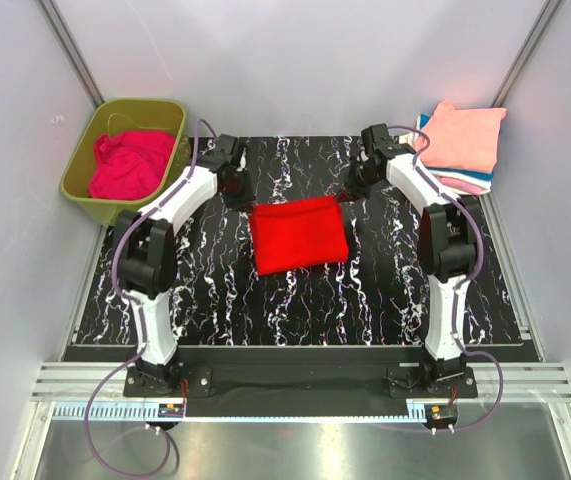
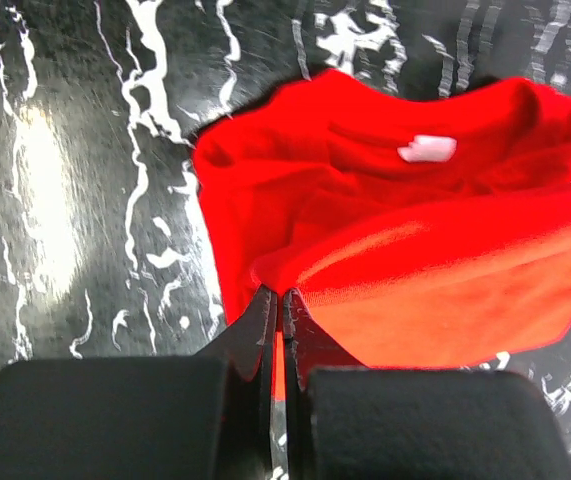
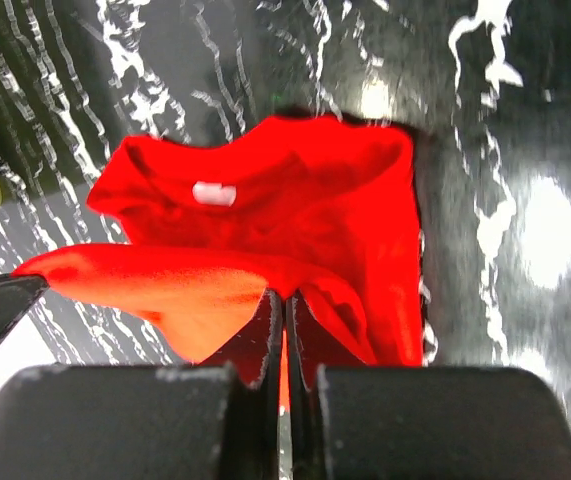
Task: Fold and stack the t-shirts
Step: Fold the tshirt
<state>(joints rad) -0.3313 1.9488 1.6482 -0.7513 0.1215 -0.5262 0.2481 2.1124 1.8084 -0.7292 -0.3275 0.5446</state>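
Red shirt (image 1: 300, 233), far corners pinched by left fingers (image 2: 263, 320) and right fingers (image 3: 268, 322), best drawn forward together, edges level.

The robot has two arms, and they match (like twins). The left arm (image 1: 160, 250) and the right arm (image 1: 443, 262) are made of long white shells with chunky black joints between them. Each arm stands on a small black base (image 1: 155, 380). A thin purple cable (image 1: 88, 420) runs along each arm and loops out near the bottom. The left tool (image 2: 277, 305) is all black. It has two thin, flat fingers (image 2: 255, 325) that end in a point, with wide boxy black blocks behind them. The right tool (image 3: 283, 305) looks just the same.
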